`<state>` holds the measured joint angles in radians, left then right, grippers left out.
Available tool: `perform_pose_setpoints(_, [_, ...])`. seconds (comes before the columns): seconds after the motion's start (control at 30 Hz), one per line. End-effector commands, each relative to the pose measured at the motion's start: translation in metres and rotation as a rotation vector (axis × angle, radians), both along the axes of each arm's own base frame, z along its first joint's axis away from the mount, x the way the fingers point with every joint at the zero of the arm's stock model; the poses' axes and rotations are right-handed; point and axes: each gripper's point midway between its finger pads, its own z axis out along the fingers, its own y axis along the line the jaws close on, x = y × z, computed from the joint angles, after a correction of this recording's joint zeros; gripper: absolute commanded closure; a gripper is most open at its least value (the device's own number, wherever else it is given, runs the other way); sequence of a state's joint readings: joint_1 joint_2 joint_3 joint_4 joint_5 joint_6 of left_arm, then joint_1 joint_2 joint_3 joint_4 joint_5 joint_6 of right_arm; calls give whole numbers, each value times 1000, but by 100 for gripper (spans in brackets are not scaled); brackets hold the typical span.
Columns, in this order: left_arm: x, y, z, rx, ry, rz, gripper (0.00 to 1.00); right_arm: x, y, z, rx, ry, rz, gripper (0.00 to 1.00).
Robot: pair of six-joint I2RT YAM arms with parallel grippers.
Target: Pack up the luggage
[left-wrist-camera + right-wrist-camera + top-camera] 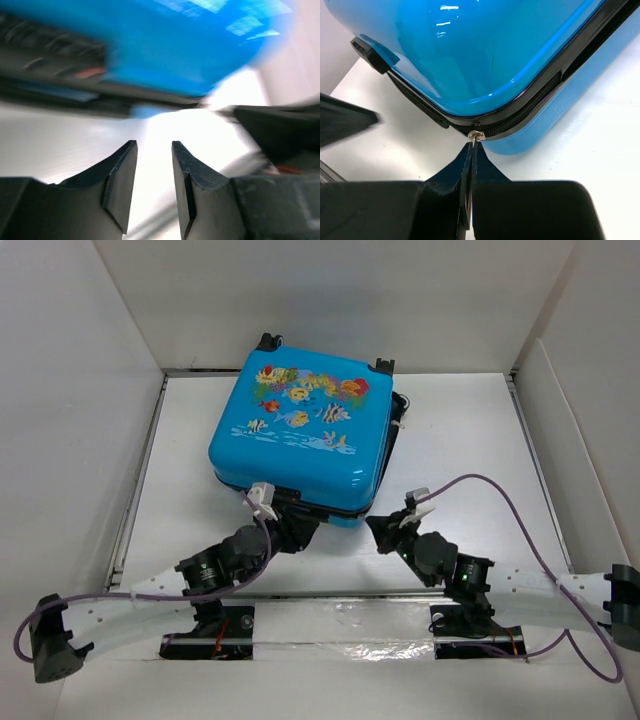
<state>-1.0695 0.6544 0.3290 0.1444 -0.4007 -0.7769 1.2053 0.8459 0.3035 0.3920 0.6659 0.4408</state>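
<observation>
At the luggage's (300, 430) near corner, the zip pull (476, 134) is being pinched by the right gripper (471, 149), seemingly for dragging along the seam, the empty left gripper (154, 150) being held narrow.

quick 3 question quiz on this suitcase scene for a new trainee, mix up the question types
1. True or false: the luggage lies wide open.
2. What is the right claw pinching? A) a wheel B) the zipper pull C) a folded shirt
3. Fill in: the left claw is ____ and holds nothing.
Key: 1 false; 2 B; 3 open.
</observation>
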Motion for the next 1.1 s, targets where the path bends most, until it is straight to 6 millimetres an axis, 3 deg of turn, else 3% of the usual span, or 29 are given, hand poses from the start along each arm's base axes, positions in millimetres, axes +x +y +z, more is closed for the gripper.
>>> perform_pose_setpoints(0.0, [2, 7, 95, -103, -149, 85, 71, -6, 7, 26, 65, -36, 52, 100])
perform_pose_setpoints(0.07, [6, 11, 113, -95, -186, 129, 73, -9, 9, 22, 50, -29, 73, 100])
perform_pose_setpoints(0.1, [14, 19, 130, -93, -220, 190, 75, -9, 9, 20, 43, -25, 76, 100])
perform_pose_setpoints(0.17, [36, 30, 137, -49, -241, 289, 76, -8, 8, 13, 17, -14, 67, 100])
perform_pose_setpoints(0.23, [52, 30, 159, -66, -259, 302, 77, -6, 4, 10, 2, -14, 46, 100])
perform_pose_setpoints(0.27, [79, 44, 156, -37, -253, 370, 77, -6, 6, 9, -10, -12, 54, 100])
perform_pose_setpoints(0.3, [87, 37, 164, -65, -251, 299, 77, -7, 8, 8, -18, -12, 71, 100])
perform_pose_setpoints(0.37, [114, 51, 161, -109, -213, 316, 78, -5, 10, 10, -27, -28, 83, 100])
perform_pose_setpoints(0.4, [131, 76, 160, -140, -200, 331, 78, -7, 14, 11, -25, -36, 107, 100])
perform_pose_setpoints(0.5, [139, 117, 176, -241, -237, 436, 75, -5, 19, 9, -42, -37, 135, 100])
perform_pose_setpoints(0.53, [142, 145, 178, -230, -247, 525, 75, -2, 19, 9, -40, -40, 133, 100])
perform_pose_setpoints(0.6, [145, 172, 187, -222, -260, 612, 73, -2, 25, -1, -68, -32, 152, 100])
perform_pose_setpoints(0.63, [149, 197, 187, -200, -257, 679, 72, 1, 24, -2, -68, -35, 142, 100])
perform_pose_setpoints(0.7, [160, 209, 177, -190, -212, 678, 71, 6, 26, -10, -95, -30, 131, 100])
perform_pose_setpoints(0.73, [172, 229, 160, -180, -159, 712, 71, 7, 27, -8, -91, -36, 131, 100])
perform_pose_setpoints(0.77, [178, 237, 151, -179, -127, 715, 71, 11, 26, -10, -100, -37, 123, 100])
perform_pose_setpoints(0.83, [189, 244, 134, -209, -71, 683, 71, 14, 30, -10, -98, -44, 131, 100])
perform_pose_setpoints(0.87, [199, 259, 110, -209, -3, 711, 71, 14, 32, -11, -100, -46, 143, 100])
perform_pose_setpoints(1.07, [225, 268, 50, -232, 151, 719, 71, 21, 40, -19, -106, -33, 136, 100])
